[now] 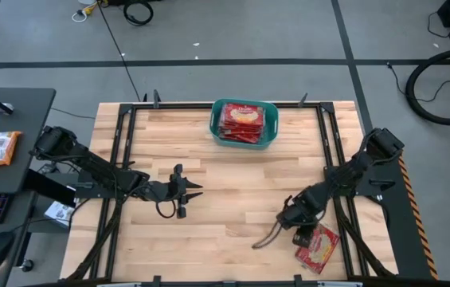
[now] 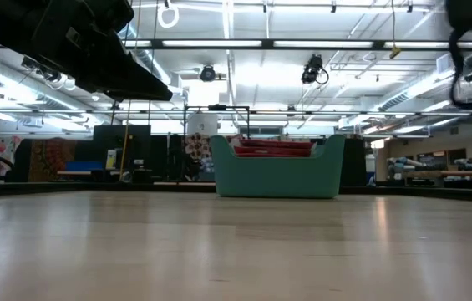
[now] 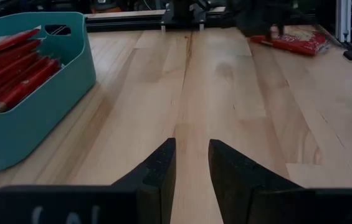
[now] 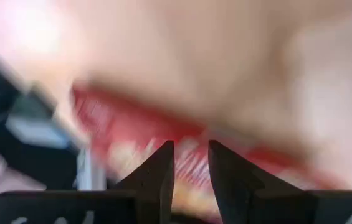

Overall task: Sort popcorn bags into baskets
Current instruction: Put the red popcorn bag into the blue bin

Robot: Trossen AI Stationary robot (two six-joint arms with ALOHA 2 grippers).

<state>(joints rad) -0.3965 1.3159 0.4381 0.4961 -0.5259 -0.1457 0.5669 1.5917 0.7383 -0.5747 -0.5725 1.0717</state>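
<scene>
Basket: teal plastic tub [image 1: 244, 140] with rounded corners, standing at the middle of the table's far edge; in the low view [image 2: 276, 176] it sits upright on the wood, its rim dipping in the centre.
Bags in the basket: red popcorn packets [image 1: 242, 122] stacked inside and filling it; the top one shows its cream-yellow centre in the high view. From the left wrist view they appear as a row of red edges [image 3: 15, 74] leaning within the tub wall [image 3: 35, 118].
Loose bag: one red packet [image 1: 317, 247] lies flat on the table at the near right corner, well apart from the basket. The left wrist view shows it [image 3: 294, 41] on the wood across the table, under the other arm.
Right gripper: [image 1: 298, 224] low over the near right part of the table, just beside the loose bag and reaching toward it. In the right wrist view the two dark fingers [image 4: 161, 171] stand a narrow gap apart, with the blurred red and yellow of the packet [image 4: 188, 152] right in front of them. I cannot tell whether they touch it.
Left gripper: [image 1: 195, 190] waits above the left middle of the table, pointing across toward the right side. Its fingers [image 3: 157, 176] stand slightly spread with bare wood between them, pinching nothing.
Table: light wooden planks [image 1: 232, 191] framed by dark rails.
</scene>
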